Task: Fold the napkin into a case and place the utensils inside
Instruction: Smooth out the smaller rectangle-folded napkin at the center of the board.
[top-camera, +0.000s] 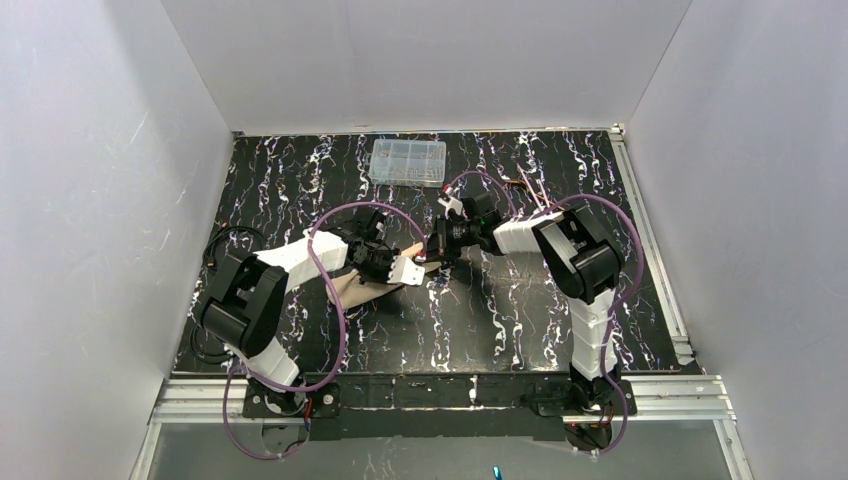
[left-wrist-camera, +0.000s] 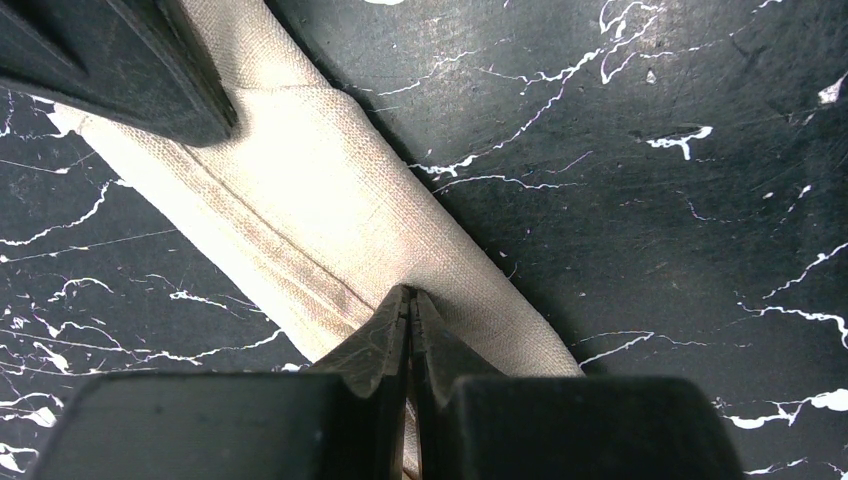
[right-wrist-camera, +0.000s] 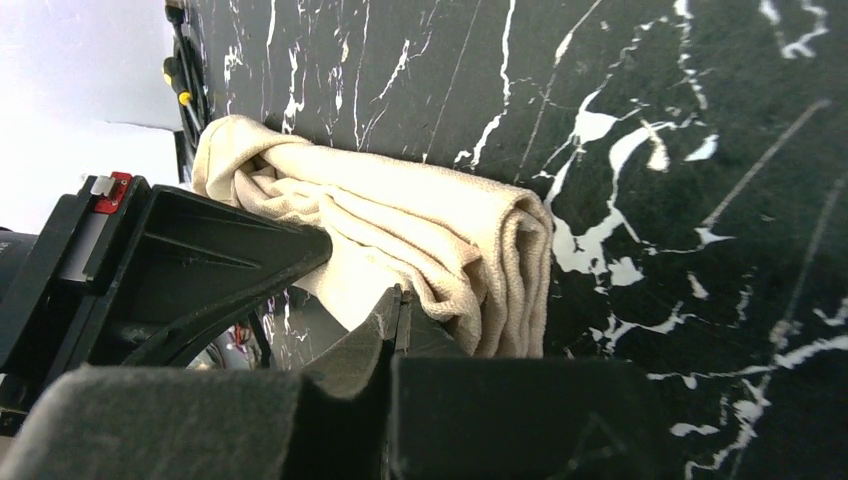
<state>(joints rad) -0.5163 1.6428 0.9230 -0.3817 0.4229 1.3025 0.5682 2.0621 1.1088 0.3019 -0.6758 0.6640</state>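
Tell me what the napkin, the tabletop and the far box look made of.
Napkin: matte beige woven cloth, perhaps linen or cotton; weave and soft folds show. Tabletop: black marble-look with white veins, slight sheen; real stone or print, unclear. Box: clear plastic, see-through compartments.

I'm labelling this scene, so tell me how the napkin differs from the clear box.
The napkin is beige, opaque cloth; the box is clear plastic with compartments. The napkin lies folded in layers mid-table; the box sits at the far edge. The napkin is soft and creased; the box keeps a rigid rectangle. Both rest on the black marbled table.
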